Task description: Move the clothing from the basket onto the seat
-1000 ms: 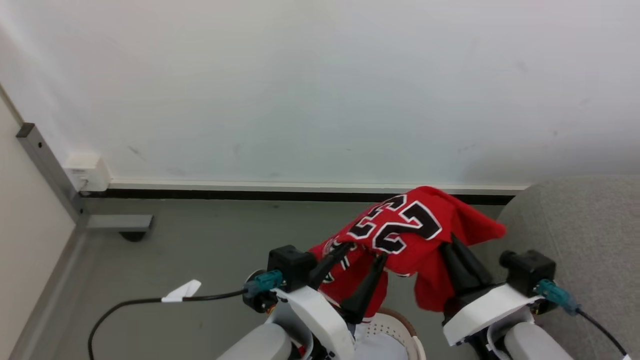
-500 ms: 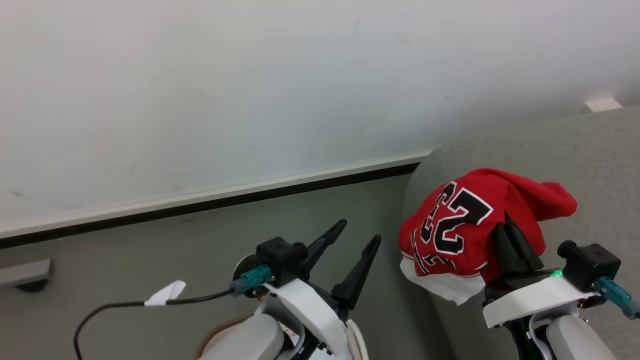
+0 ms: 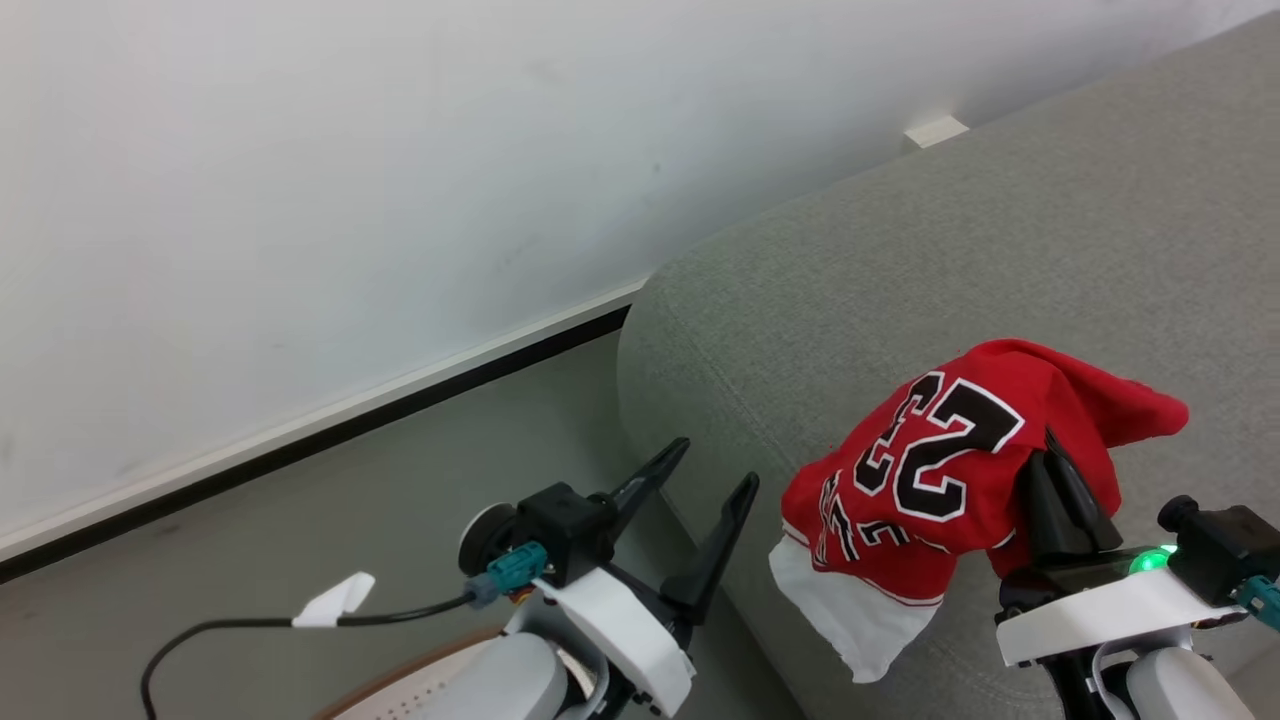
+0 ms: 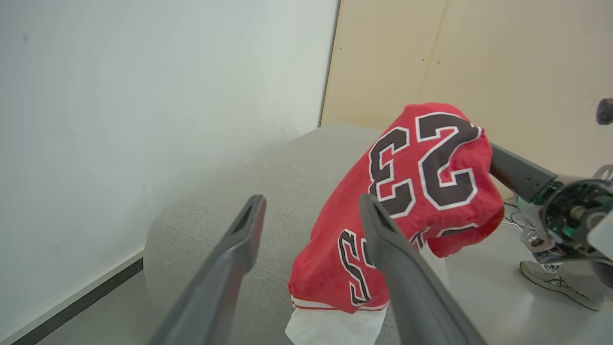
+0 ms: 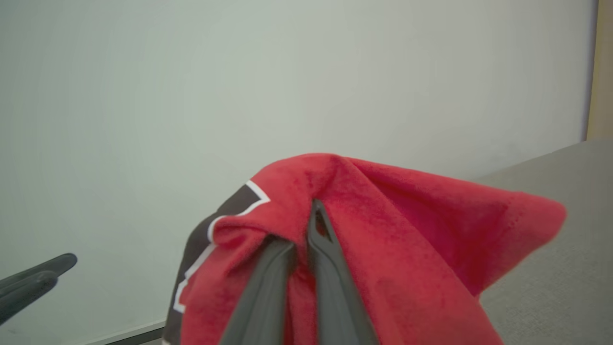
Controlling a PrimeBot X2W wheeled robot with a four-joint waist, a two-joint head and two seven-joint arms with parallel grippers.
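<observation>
Over the rounded front edge of the seat [image 3: 950,250], the jersey [image 3: 940,460] is carried draped, pinched between the pressed-together fingers of the right hand [image 3: 1050,450], presumably for lowering there. The left hand [image 3: 715,462] is spread and empty, apart from the fabric.

Sparse, lab-like room: bare white wall [image 3: 300,200], grey floor [image 3: 380,480], grey upholstered seat [image 3: 900,250].

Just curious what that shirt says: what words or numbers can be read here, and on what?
"23": black, white-edged, on the red jersey in the right claw.
Smaller black letters below it: folded over, unreadable.
No other readable text.
</observation>
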